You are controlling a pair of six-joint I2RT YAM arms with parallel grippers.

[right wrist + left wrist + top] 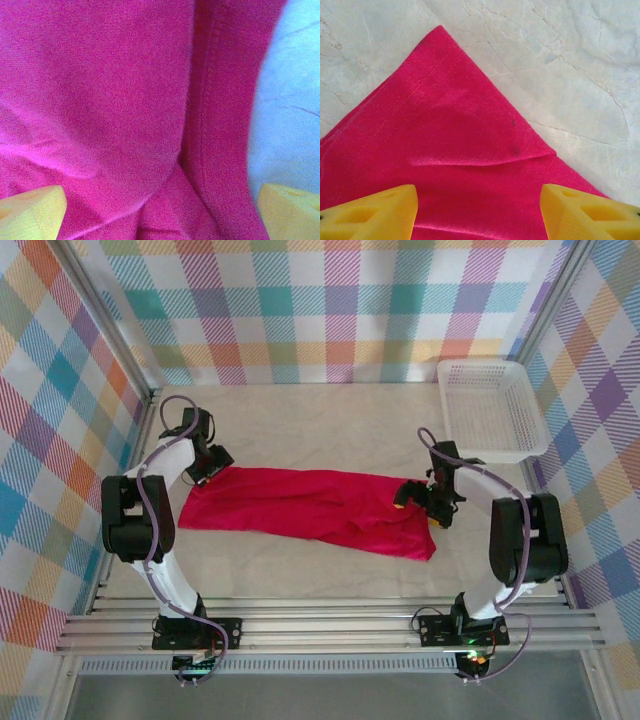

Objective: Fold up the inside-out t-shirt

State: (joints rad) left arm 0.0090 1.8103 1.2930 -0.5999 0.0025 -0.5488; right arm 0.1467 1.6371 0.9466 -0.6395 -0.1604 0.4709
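yellow fingers [370, 215] of the left gripper [477, 216] are seen closest. they are spread wide apart with nothing pinched between them, and red cloth lies flat under the gap.

the pale marble table [330, 420] is the biggest thing. the inside-out t-shirt [300, 505] is laid out near its middle as a long red strip running left to right. a white mesh basket [490, 410] is set at the far right corner, well apart from the shirt.

the left gripper is held over the shirt's left end, where a pointed corner [439, 42] with a stitched hem is seen. the right gripper [160, 215] is held over the right end. its jaws are also wide apart and clamped on nothing. a thick seam [220, 100] and some bunched folds are seen under it.

the shirt is judged to be light, soft and floppy. it would sag and crumple when lifted, and it may slide a little on the smooth table. it cannot be broken. it is best taken at the hems and corners, where the cloth is doubled and thicker. the bunched right end should be smoothed first, or the fold may come out crooked.
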